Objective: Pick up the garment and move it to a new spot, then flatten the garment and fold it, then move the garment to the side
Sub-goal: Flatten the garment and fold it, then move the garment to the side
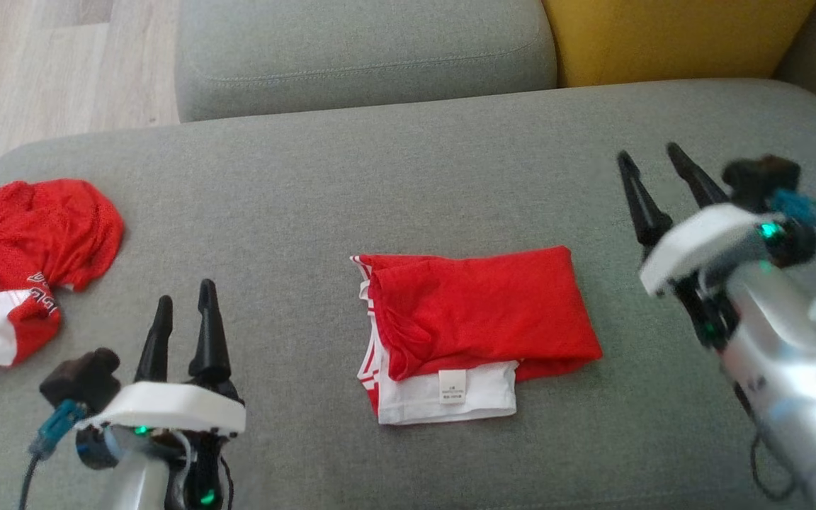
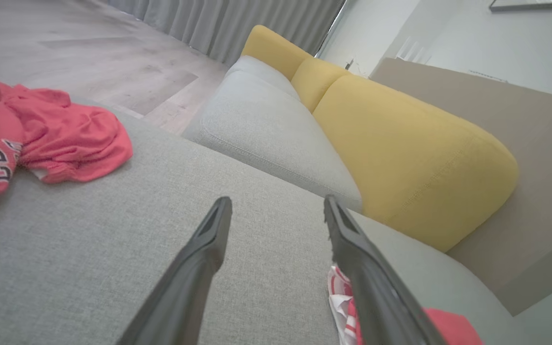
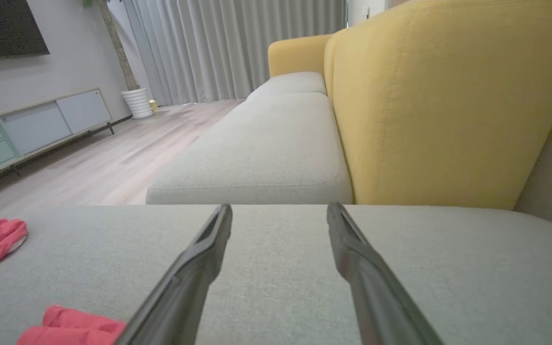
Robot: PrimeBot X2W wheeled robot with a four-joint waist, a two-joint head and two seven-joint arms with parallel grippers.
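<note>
Left fingers (image 1: 210, 326) and right fingers (image 1: 638, 198) flank the folded garment (image 1: 479, 312), not touching.

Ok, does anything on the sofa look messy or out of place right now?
The folded garment in the middle lies fairly neat, a white layer peeking out below the red. What stands out is a second red garment, crumpled in a heap at the left edge of the grey cushion.

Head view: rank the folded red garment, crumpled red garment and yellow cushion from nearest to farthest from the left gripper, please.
1. Crumpled red garment, just left of the left gripper.
2. Folded red garment, to its right, mid-seat.
3. Yellow cushion, far back on the right.
</note>
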